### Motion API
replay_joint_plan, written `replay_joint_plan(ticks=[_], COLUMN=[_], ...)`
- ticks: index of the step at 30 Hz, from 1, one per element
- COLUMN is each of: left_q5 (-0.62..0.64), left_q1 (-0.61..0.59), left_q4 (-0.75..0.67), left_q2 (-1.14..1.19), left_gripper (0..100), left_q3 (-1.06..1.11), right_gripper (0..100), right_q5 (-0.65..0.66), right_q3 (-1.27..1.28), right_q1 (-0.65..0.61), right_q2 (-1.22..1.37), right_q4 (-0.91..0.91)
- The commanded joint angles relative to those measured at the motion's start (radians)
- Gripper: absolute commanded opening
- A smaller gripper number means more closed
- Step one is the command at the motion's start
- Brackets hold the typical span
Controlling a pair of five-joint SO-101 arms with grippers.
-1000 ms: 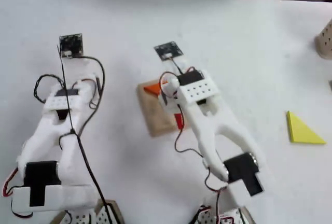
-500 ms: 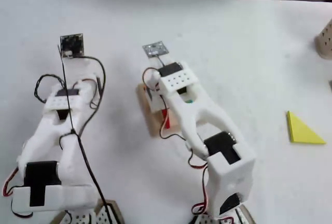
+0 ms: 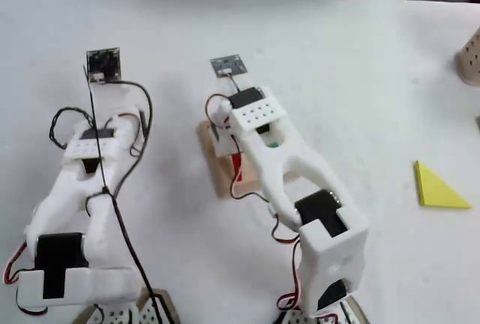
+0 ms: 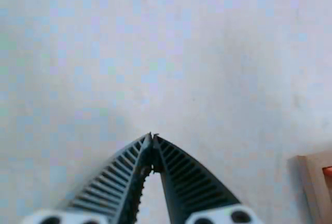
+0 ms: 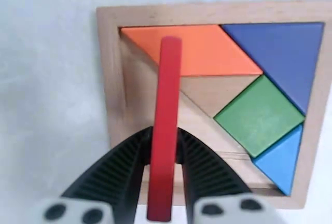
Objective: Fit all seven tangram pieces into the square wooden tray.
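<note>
The square wooden tray holds an orange parallelogram, a dark blue triangle, a green square and a small light blue triangle. My right gripper is shut on a red piece held on edge above the tray's bare left part. From above, the right arm covers most of the tray. A yellow triangle lies on the table far to the right. My left gripper is shut on nothing above bare white table, left of the tray's corner.
The white table stretches around both arms. A pale perforated object stands at the right edge. Black and red cables trail along the arms.
The right arm has swung left and pushed a little forward over the tray, now hiding the orange piece from above. The left arm has kept still.
</note>
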Motion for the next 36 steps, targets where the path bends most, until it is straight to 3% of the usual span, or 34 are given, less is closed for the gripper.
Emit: replay_joint_plan(ticks=[1,18,26,32,36], left_q5=[-0.021,-0.021,-0.021,-0.021,-0.021], left_q1=[-0.012,-0.007,-0.007,-0.007,-0.007], left_q4=[-0.031,-0.034,-0.034,-0.034,-0.034], left_q2=[-0.050,-0.050,-0.050,-0.050,-0.050], left_gripper=[3,3,3,3,3], left_q3=[-0.029,-0.029,-0.029,-0.029,-0.029], right_gripper=[1.7,2.2,24.3,25.5,25.5], right_q5=[-0.011,-0.064,-0.064,-0.057,0.025], right_q3=[-0.035,-0.075,-0.075,-0.193,-0.292], right_q1=[-0.007,-0.093,-0.090,-0.077,-0.053], right_q2=[-0.004,0.071,0.065,0.059,0.059], right_q4=[-0.018,-0.044,-0.021,0.140,0.255])
